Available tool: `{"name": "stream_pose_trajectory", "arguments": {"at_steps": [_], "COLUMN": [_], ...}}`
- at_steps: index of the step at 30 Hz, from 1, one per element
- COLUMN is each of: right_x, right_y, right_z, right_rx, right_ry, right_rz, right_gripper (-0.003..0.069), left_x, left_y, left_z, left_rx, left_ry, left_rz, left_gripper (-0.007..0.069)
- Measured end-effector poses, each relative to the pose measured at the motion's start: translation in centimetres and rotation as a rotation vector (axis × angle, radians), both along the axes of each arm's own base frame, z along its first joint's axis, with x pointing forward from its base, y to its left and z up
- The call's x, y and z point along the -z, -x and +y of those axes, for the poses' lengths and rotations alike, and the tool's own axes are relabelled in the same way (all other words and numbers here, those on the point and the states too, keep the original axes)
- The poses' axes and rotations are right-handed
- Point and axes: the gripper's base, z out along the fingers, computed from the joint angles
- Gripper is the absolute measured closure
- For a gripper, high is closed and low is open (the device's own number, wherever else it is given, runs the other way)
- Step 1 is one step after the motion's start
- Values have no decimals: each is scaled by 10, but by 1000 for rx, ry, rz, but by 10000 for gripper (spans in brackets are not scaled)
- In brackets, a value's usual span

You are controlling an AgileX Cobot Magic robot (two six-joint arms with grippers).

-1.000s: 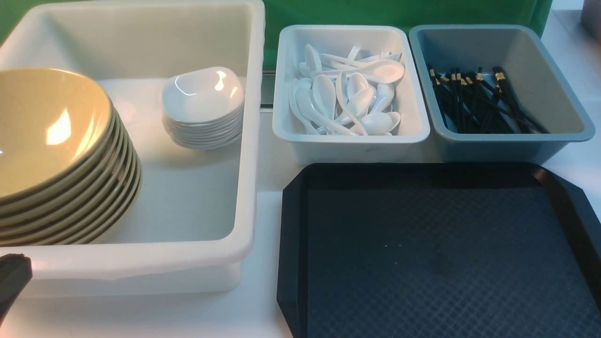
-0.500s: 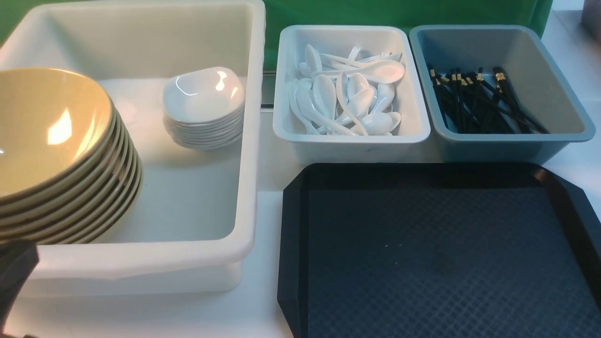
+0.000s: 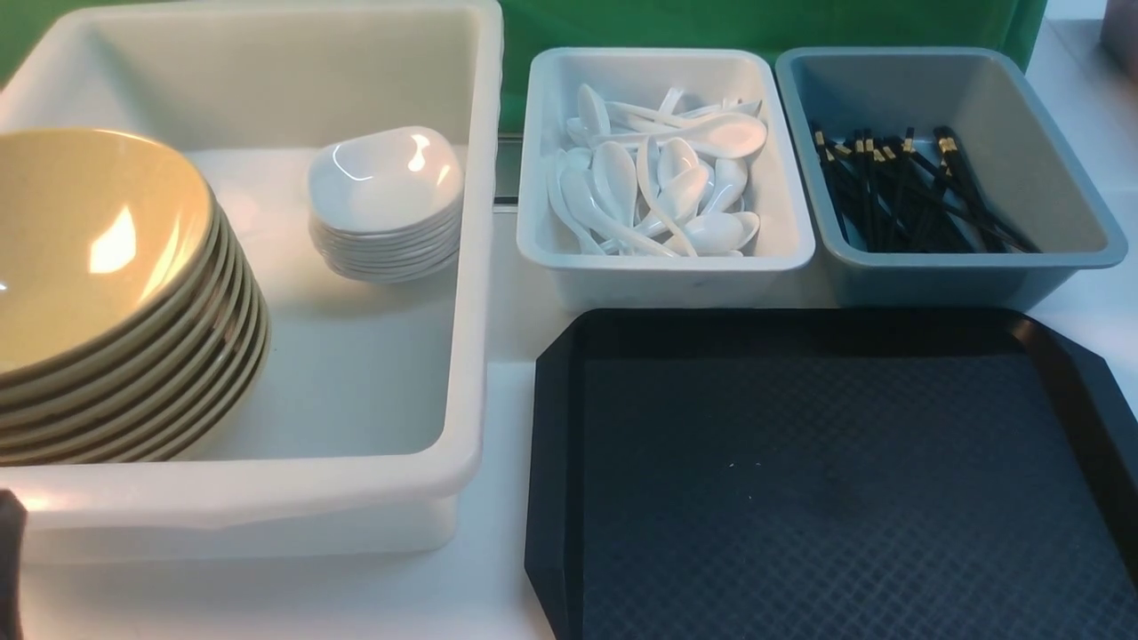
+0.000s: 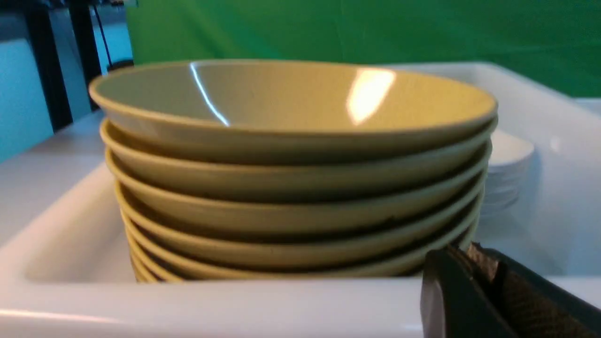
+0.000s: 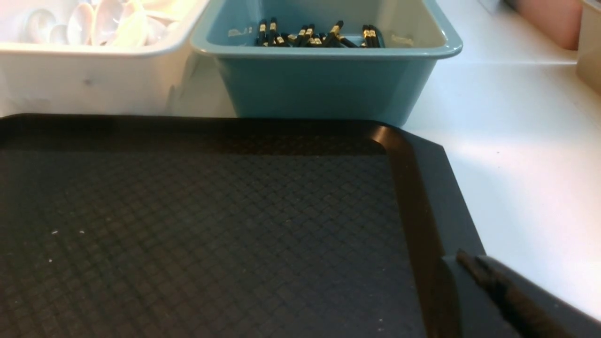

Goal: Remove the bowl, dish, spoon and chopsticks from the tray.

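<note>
The black tray has nothing on it. Several olive-yellow bowls, the top bowl tilted, are stacked in the white tub. A pile of white dishes stands there too, with one dish on top. The spoons fill the white bin, and the chopsticks lie in the grey-blue bin. My left gripper is shut and empty, just outside the tub's near wall beside the bowl stack. My right gripper is shut and empty over the tray's rim at its right side.
The white spoon bin and the grey-blue chopstick bin stand side by side right behind the tray. The tub sits left of the tray with a narrow strip of white table between them. A green backdrop closes the far side.
The dark tip of my left gripper at the front view's lower left has slid down and left, and is now almost out of frame. Nothing else has moved.
</note>
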Motion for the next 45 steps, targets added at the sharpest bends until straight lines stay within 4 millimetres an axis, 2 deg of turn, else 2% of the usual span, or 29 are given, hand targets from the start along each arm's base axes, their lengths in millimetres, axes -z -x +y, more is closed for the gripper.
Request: {"name": "stream_pose_trajectory", "arguments": {"at_steps": [6, 45], "right_x": [0, 0], "right_y": [0, 0], "right_z": [0, 0], "right_rx": [0, 0], "right_ry": [0, 0], "right_rz": [0, 0], "right_gripper": [597, 553], "left_x": [17, 17], "left_y": [2, 2], "left_z": [0, 0], "left_rx": [9, 8], "left_ry": [-18, -17], "left_rz": [186, 187], "left_gripper": [633, 633]}}
